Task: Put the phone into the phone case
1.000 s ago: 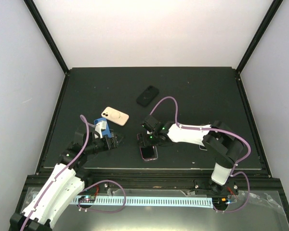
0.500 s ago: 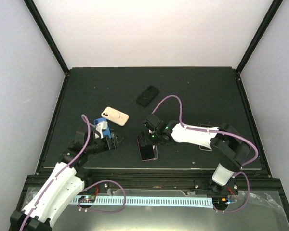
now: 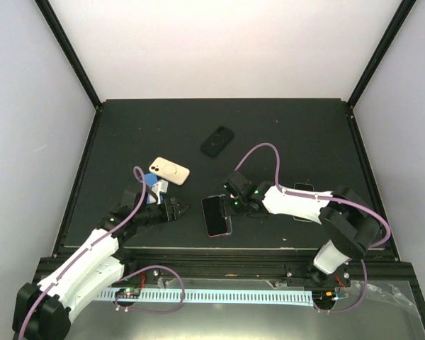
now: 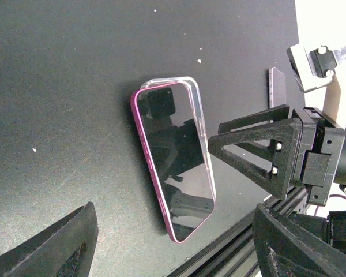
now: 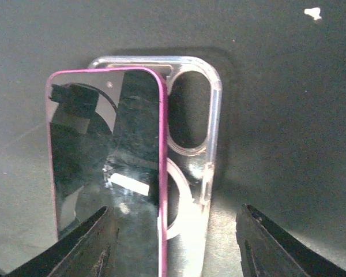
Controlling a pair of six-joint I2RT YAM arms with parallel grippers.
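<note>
Where the phone point(image 3: 215, 215) lies: 6 o'clock on the table point(image 3: 290, 134); atop the clear case point(image 5: 190, 144) but slid off one long edge; not seated
Right gripper point(image 3: 231, 206): drawn back to the phone's 3 o'clock since a second ago; fingers apart, empty
Left gripper point(image 3: 178, 210): moved in at the phone's 9 o'clock; fingers apart, empty
Meaning: likely a hand-over; phone wants squaring over the case, then pressing in

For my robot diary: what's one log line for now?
pink-rimmed glossy phone: askew on clear plastic case, unseated | left tool: open | right tool: open
</note>
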